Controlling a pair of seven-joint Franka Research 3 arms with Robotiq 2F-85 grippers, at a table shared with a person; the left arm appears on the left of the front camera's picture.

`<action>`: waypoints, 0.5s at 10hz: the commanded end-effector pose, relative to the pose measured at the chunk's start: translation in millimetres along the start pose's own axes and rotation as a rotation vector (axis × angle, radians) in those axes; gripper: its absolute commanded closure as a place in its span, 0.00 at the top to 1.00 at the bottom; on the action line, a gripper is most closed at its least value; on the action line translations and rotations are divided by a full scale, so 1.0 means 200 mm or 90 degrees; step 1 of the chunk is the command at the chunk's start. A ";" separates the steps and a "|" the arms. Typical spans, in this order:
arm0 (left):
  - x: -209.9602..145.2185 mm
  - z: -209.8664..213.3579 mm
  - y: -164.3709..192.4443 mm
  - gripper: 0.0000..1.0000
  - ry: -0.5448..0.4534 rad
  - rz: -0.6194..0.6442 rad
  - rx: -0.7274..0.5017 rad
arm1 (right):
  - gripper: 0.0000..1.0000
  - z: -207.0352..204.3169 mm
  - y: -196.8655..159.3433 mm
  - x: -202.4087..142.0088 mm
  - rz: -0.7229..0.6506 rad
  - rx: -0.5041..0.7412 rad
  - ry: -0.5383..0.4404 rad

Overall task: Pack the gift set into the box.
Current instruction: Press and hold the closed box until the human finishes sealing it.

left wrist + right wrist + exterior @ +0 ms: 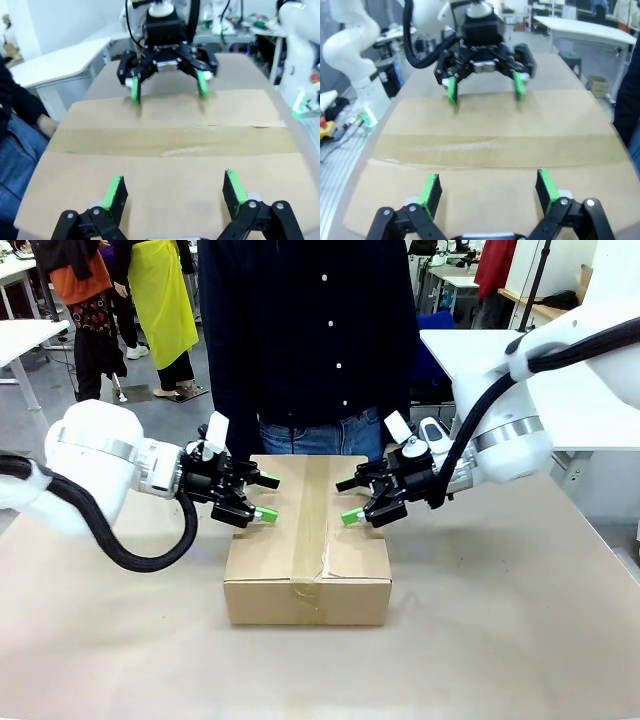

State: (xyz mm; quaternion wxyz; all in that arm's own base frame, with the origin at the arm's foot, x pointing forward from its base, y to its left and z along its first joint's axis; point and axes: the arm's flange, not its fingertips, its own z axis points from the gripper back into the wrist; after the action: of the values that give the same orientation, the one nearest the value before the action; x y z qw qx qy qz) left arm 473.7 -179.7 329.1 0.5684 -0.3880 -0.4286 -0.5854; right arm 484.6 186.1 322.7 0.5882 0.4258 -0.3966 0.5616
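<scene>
The box [345, 590] is a brown cardboard carton in the middle of the table, its flaps closed and a strip of tape [311, 525] running along the top seam. My left gripper [266, 497] hovers open over the box's left part, and my right gripper [348, 500] hovers open over its right part; they face each other with nothing between their fingers. In the left wrist view my left gripper [174, 187] sits just above the box top [170, 142], with the right gripper [168, 91] opposite. The right wrist view mirrors this: right gripper [487, 186], box top [490, 145], left gripper [485, 90]. The gift set is hidden.
A person [310, 340] in a dark shirt and jeans stands close behind the box at the table's far edge. The brown table [500, 620] spreads wide on both sides and in front. White tables [560, 390] stand behind at right and left.
</scene>
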 end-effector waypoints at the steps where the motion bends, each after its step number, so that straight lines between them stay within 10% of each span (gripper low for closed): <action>1: 0.05 0.58 -0.17 1.00 -0.033 0.082 0.036 | 1.00 0.67 0.28 0.06 -0.099 -0.161 -0.082; 3: -0.17 1.05 -0.33 1.00 -0.090 0.124 0.122 | 1.00 1.21 0.54 -0.14 -0.161 -0.251 -0.154; 5: -0.38 1.22 -0.34 1.00 -0.178 0.183 0.248 | 1.00 1.31 0.49 -0.37 -0.222 -0.396 -0.174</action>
State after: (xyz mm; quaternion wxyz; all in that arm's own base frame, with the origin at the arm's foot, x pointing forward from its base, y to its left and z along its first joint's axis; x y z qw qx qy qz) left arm 379.8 84.7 349.0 0.6515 -0.4015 -0.5113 -0.3910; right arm 358.3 -98.9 361.5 0.6925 0.3853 -0.5414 0.2808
